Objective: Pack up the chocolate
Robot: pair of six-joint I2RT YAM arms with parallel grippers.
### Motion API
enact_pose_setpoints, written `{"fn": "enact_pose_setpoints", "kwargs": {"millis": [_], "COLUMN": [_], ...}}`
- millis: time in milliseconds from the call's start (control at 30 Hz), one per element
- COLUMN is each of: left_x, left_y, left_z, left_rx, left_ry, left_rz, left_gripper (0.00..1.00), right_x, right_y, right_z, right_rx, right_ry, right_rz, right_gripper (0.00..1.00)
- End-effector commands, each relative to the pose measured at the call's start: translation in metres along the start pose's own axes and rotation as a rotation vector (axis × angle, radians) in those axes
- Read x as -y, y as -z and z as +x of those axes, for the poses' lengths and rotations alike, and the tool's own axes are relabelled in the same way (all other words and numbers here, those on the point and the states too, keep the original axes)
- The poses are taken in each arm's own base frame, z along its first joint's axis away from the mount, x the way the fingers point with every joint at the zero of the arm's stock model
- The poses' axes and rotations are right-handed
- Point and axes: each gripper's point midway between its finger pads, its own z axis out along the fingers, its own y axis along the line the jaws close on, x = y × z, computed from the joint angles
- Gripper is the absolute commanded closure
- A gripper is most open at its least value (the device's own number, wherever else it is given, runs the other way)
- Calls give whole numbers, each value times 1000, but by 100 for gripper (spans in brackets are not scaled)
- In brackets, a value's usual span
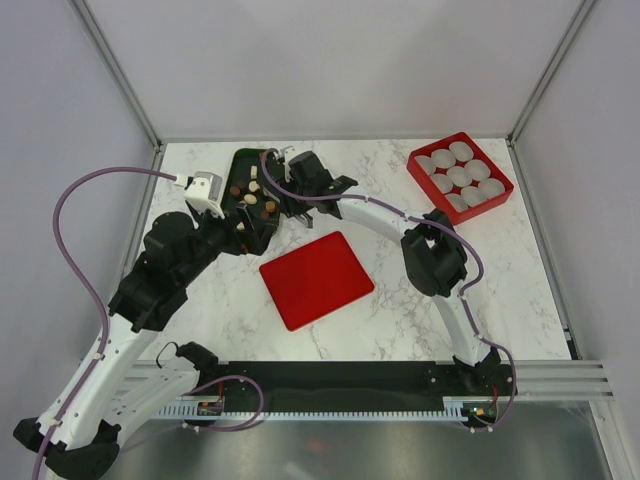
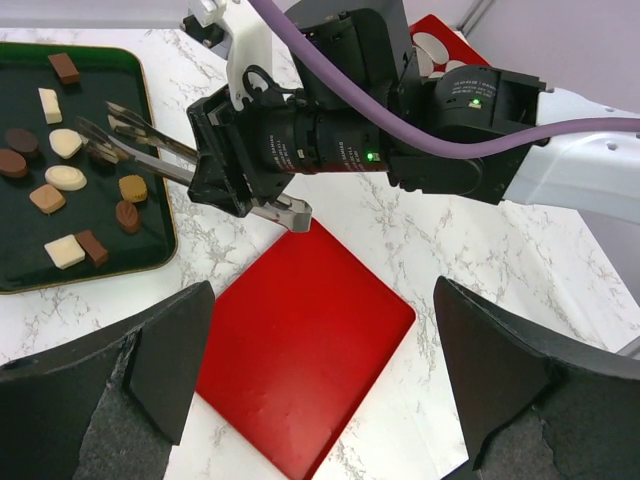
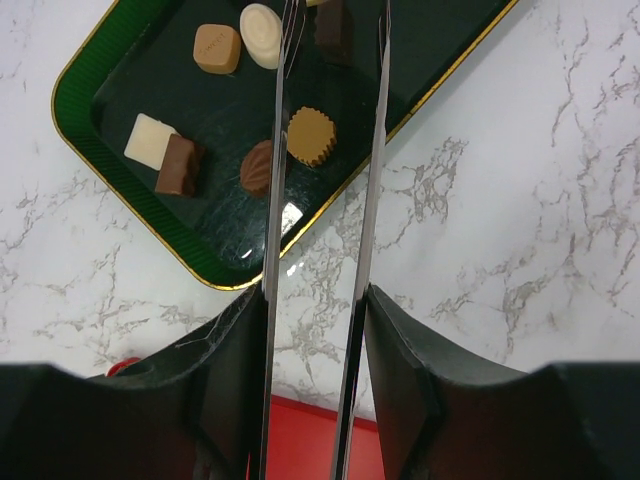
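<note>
0 pieces packed: chocolate (image 2: 65, 178) all on tray (image 2: 110, 75), far-left counter; cups (image 1: 460, 175) in red box (image 1: 500, 185) (far-right corner) look empty. Right gripper (image 3: 320, 370): jaws pinching tongs (image 3: 274, 200) over tray. Left gripper (image 2: 320, 380): jaws spread, holding nothing.

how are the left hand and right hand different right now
The right hand is shut on thin metal tongs; the left hand is wide open and holds nothing. The right hand aims its tongs over the chocolates on the green tray; the left hand faces the flat red lid. Both are black, two-fingered and near the tray.
</note>
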Motion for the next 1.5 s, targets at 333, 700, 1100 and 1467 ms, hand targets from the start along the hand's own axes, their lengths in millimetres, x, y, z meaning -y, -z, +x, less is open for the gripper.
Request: {"fn": "enact_pose_setpoints", "kwargs": {"millis": [333, 700, 1100, 1467], "left_x": [2, -3, -5, -2], "left_y": [-1, -3, -9, -9], "left_z": [-11, -10, -5, -4], "left_rx": [45, 44, 23, 15], "left_ry": [3, 10, 11, 8], "left_rz": [13, -8, -13, 0], "left_gripper": [1, 2, 1, 1], "right_x": [-7, -10, 58, 214], "right_y": [-19, 2, 61, 175], "right_z": [-14, -34, -60, -48], "right_rx": [66, 112, 184, 253], "right_ry": [-10, -38, -176, -305], "right_rz": [-32, -45, 3, 376], "right_gripper": [53, 67, 71, 73]}}
